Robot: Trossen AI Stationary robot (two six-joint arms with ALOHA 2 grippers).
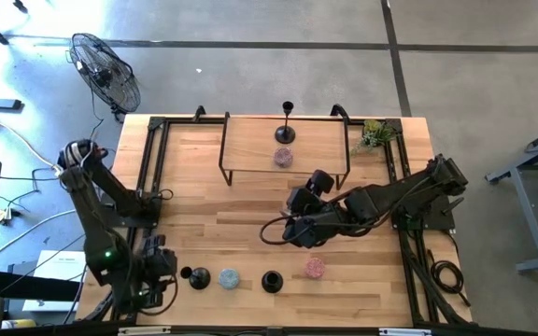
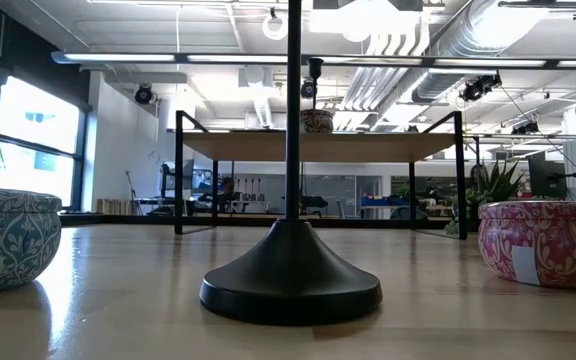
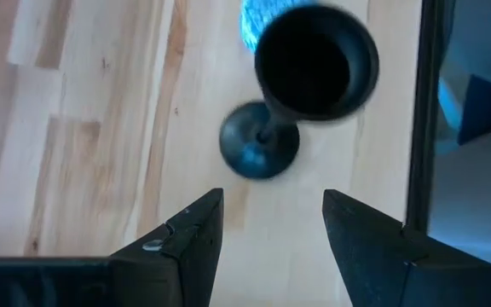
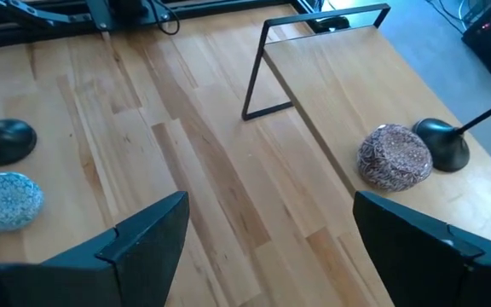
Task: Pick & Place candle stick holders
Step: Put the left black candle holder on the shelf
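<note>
At about 8 o'clock on the table, the left gripper (image 1: 162, 264) is held with jaws part open and empty just beside one candle stick holder (image 1: 196, 277). A second holder (image 1: 271, 280) is seen at 6 o'clock, untouched. Near centre the right gripper (image 1: 297, 224) hovers, jaws wide, empty. A third holder (image 1: 287, 124) stands on the raised shelf (image 1: 250, 140) at 12 o'clock, judged already placed; two are judged left.
</note>
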